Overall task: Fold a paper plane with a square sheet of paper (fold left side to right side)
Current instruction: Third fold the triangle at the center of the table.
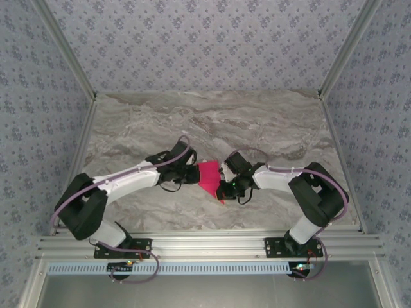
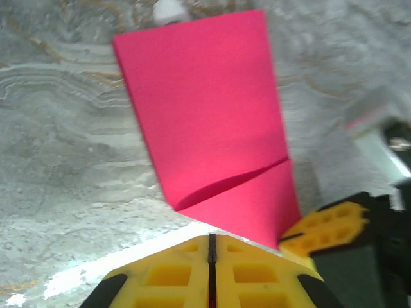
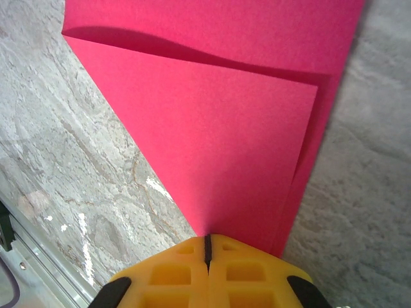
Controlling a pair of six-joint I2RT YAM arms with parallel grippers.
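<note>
At mid-table the square sheet of paper (image 1: 209,174) lies part-folded, so with the right gripper (image 3: 207,239) clamped on its folded-over corner and the left gripper (image 2: 212,240), jaws together, at its edge, you align the edges squarely before creasing.

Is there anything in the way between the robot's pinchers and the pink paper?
Nothing visible. The left gripper and the right gripper each have their shut tips right at an edge of the pink paper, one on each side.
</note>
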